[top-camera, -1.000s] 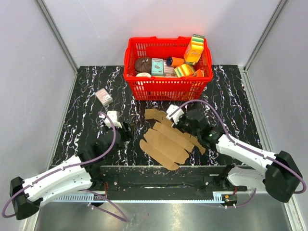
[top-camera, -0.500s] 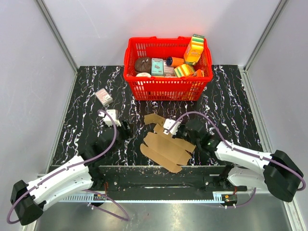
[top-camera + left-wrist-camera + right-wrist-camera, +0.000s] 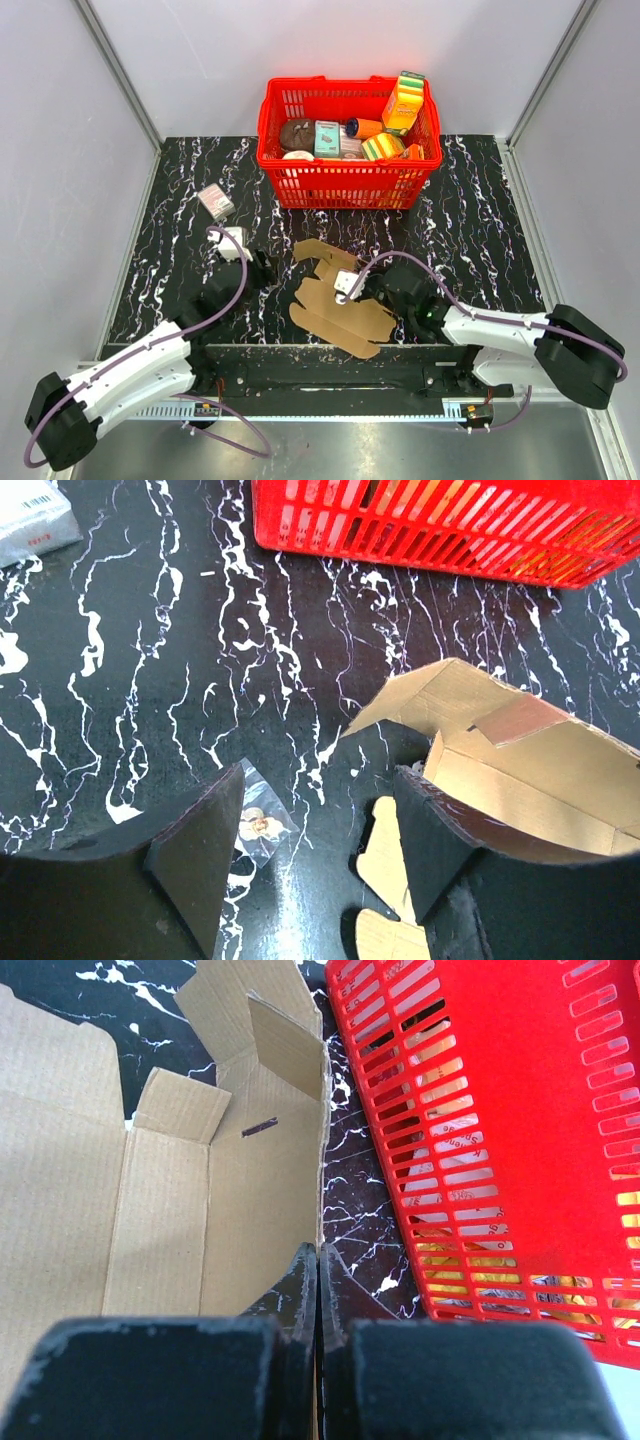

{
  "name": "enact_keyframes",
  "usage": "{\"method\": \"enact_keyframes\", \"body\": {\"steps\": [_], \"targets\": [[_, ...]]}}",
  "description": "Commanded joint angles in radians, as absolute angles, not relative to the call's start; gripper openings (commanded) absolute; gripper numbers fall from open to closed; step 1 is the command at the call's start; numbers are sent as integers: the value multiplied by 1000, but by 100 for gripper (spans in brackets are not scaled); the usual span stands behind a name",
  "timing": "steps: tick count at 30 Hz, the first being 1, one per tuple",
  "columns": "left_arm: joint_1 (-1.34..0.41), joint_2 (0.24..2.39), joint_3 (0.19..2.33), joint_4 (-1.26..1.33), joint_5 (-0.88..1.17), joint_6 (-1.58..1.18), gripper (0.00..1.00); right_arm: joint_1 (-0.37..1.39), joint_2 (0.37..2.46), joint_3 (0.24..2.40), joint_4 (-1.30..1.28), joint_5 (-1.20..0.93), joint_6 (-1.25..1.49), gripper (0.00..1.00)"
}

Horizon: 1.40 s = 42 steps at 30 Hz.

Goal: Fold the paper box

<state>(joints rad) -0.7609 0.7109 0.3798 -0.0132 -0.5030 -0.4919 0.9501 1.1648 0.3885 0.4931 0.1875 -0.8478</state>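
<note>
The left tool [image 3: 318, 780] stands wide apart and empty above the table [image 3: 150, 660], the paper box [image 3: 520, 780] lying just to its right and partly lifted, while the right tool [image 3: 318, 1258] is clamped tight on one edge of that cardboard, red basket [image 3: 500, 1080] close ahead

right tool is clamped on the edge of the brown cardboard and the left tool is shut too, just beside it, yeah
Not quite: the left tool is open, its fingers spread apart just beside the paper box, as the left wrist view shows. The right tool is indeed clamped on the cardboard's edge.
</note>
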Motion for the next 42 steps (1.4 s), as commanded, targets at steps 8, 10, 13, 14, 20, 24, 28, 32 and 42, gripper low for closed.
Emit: {"method": "enact_keyframes", "body": {"steps": [8, 10, 13, 14, 20, 24, 28, 32, 42], "targets": [[-732, 767, 331, 188, -368, -459, 64, 1006, 1229, 339, 735, 282, -928, 0], [-732, 782, 328, 212, -354, -448, 64, 1011, 1232, 336, 739, 281, -928, 0], [-729, 833, 336, 250, -342, -431, 63, 1022, 1235, 325, 755, 288, -930, 0], [-723, 845, 347, 262, -339, -428, 63, 1025, 1236, 324, 762, 290, -933, 0], [-687, 896, 373, 324, -290, -419, 63, 1035, 1227, 301, 775, 295, -942, 0], [-647, 916, 397, 362, -220, -414, 63, 1040, 1221, 296, 775, 298, -945, 0], [-640, 1000, 445, 374, -163, -400, 60, 1043, 1223, 301, 775, 298, -945, 0], [-640, 1049, 475, 399, -63, -385, 55, 1045, 1224, 299, 779, 296, -933, 0], [-641, 1155, 534, 373, 28, -334, 41, 1048, 1221, 301, 782, 288, -911, 0]]}}
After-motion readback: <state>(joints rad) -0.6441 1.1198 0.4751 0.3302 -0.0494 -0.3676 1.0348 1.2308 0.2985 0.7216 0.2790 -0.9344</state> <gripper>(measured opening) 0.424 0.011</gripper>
